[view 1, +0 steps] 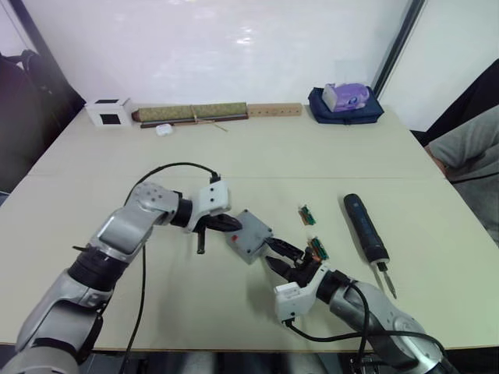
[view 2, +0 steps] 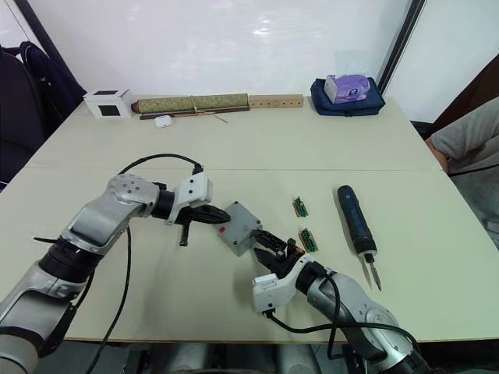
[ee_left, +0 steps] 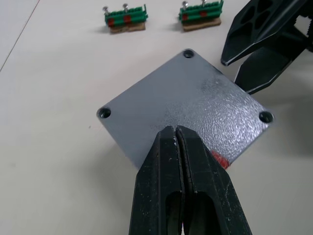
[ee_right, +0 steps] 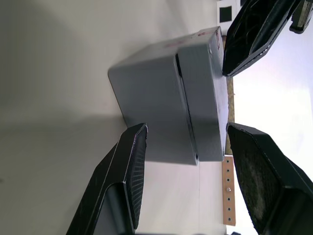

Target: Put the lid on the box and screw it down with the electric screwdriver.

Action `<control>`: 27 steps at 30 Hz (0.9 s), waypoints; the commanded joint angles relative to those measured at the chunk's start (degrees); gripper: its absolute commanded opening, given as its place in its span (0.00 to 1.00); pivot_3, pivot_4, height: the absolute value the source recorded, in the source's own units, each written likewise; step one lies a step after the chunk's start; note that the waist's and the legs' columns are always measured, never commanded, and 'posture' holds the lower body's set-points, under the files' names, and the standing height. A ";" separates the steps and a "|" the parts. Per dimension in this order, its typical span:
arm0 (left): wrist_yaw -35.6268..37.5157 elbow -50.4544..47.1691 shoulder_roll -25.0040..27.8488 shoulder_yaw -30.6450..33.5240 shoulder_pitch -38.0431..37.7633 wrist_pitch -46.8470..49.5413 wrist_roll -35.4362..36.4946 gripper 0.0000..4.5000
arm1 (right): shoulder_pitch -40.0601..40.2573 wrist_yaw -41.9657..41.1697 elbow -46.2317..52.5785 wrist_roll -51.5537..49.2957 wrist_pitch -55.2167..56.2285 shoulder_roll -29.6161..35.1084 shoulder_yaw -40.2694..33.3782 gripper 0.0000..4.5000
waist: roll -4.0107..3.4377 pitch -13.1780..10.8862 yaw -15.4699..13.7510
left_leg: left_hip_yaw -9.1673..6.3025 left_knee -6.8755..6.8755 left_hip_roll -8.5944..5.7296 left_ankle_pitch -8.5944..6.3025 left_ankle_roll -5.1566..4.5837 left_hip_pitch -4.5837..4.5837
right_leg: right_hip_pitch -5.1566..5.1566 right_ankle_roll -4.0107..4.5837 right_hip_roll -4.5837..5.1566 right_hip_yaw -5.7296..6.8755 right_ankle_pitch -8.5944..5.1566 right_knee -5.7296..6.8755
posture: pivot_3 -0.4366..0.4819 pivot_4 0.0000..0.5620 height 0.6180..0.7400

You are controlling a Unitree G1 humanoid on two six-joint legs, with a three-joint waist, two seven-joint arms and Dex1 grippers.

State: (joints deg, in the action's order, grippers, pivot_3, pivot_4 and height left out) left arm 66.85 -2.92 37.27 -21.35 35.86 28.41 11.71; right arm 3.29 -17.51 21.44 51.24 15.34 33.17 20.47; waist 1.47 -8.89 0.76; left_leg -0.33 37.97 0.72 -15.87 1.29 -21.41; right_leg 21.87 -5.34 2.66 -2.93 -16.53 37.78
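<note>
Already lid (ee_left: 195,110) atop box (ee_right: 146,103), right gripper (ee_right: 186,166) fingers spread beside.

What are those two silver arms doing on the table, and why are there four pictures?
They belong to a robot. Two pictures come from cameras in its head, looking down over its arms. The other two come from small cameras on its wrists, so they look very close up.

Each arm ends in a black two-fingered tool. The left tool is shut, with its tip resting on top of the grey lid, which already sits on the grey box. The right tool is open, its fingers beside the box, not squeezing it.

On the table to the robot's right lies the electric screwdriver, untouched. Two small green strips holding screws lie between it and the box. At the far edge are a white cube, a long roll and a dark pouch.
</note>
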 commanded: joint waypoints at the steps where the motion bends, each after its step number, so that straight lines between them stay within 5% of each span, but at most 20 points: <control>1: 0.35 1.78 0.48 -3.28 -2.27 1.71 -2.91 0.00 | 0.49 -0.03 2.84 -1.47 -0.03 -0.28 -1.84 0.58 | 0.00 0.00 0.03 | 0.00 0.00 0.00 0.00 0.00 0.00 | 0.00 0.00 -0.01 0.00 0.00 0.00 | 0.48 0.27 1.00; 5: 0.78 1.88 0.85 -3.46 -2.12 2.13 -3.11 0.00 | 1.76 -0.36 3.63 -2.82 -0.24 -0.49 -3.02 0.58 | 0.00 0.00 0.04 | -0.02 -0.01 0.01 -0.01 -0.01 0.00 | 0.00 0.00 -0.02 0.00 0.00 -0.01 | 0.48 0.27 1.00; 8: 1.10 1.57 1.38 -3.35 -2.28 2.94 -2.90 0.00 | 2.32 -1.55 4.40 -7.62 -1.24 -1.71 -4.49 0.42 | 0.00 0.00 0.05 | -0.01 -0.03 0.03 -0.01 -0.01 0.00 | 0.00 0.00 -0.02 0.00 0.00 -0.03 | 0.48 0.27 1.00; 13: 0.35 1.49 1.56 -2.92 -2.74 3.14 -3.07 0.00 | 1.52 -2.79 4.84 -10.68 -1.84 -2.86 -5.66 0.01 | -0.02 0.00 0.18 | -0.02 -0.06 0.08 -0.01 -0.02 0.02 | 0.00 0.00 -0.04 0.00 -0.01 -0.05 | 0.48 0.27 1.00; 27: -3.02 -0.01 0.14 -0.20 -3.22 5.27 -1.69 0.00 | 2.89 -15.58 9.13 -29.75 -11.01 -4.13 -5.52 0.01 | -0.04 -0.02 0.07 | -0.02 -0.11 0.17 -0.01 -0.02 -0.01 | -0.01 0.02 -0.06 0.00 -0.02 -0.24 | 0.48 0.27 1.00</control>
State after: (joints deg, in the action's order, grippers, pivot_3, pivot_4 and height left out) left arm 64.49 -4.72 37.20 -19.53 34.39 31.23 11.92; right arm 6.99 -31.46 28.37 23.45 5.64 29.12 14.94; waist 1.44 -8.90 0.84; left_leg -0.35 37.86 0.90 -15.88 1.27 -21.43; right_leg 21.86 -5.32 2.61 -2.92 -16.54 37.53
